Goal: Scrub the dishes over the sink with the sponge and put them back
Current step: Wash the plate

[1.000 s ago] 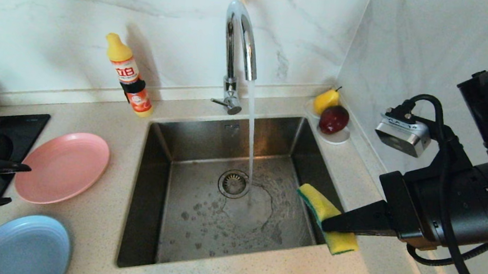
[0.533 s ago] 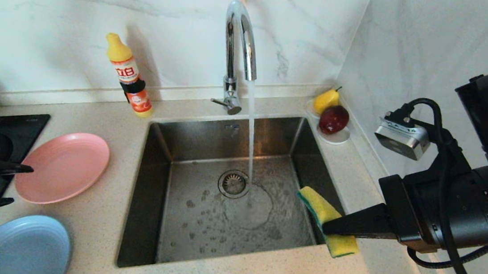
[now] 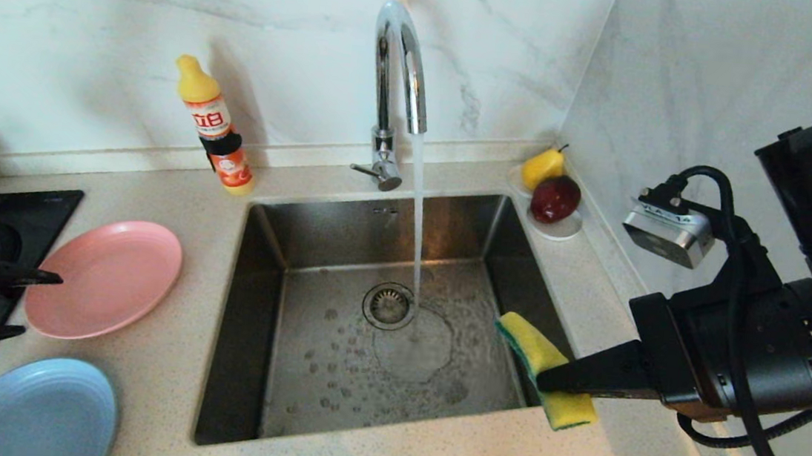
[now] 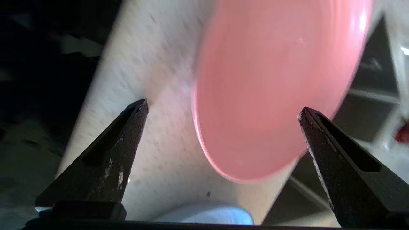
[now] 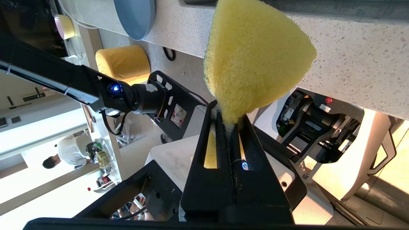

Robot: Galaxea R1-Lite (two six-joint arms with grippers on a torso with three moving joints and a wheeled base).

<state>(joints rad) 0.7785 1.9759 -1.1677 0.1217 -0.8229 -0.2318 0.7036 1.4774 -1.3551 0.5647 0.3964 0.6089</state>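
Note:
The pink plate (image 3: 103, 279) lies on the counter left of the sink (image 3: 333, 370), with the light-blue plate (image 3: 31, 412) in front of it. My left gripper (image 3: 41, 305) is open at the pink plate's left rim, holding nothing. In the left wrist view the gripper (image 4: 222, 106) has its fingers spread wide, with the pink plate (image 4: 271, 95) ahead between them and the blue plate (image 4: 207, 215) below. My right gripper (image 3: 548, 379) is shut on the yellow-and-green sponge (image 3: 525, 340) over the sink's right front corner. Its jaws (image 5: 228, 116) pinch the sponge (image 5: 255, 57) by its narrow end.
The chrome tap (image 3: 399, 71) runs water into the sink near the drain (image 3: 389, 304). A detergent bottle (image 3: 214, 128) stands at the back wall. A white saucer (image 3: 562, 228) with a pear and a red fruit sits at the back right. A black hob (image 3: 42, 215) is at far left.
The left gripper has edged a little to the right, toward the pink plate's rim. The right gripper and the sponge have stayed put. Water keeps running.

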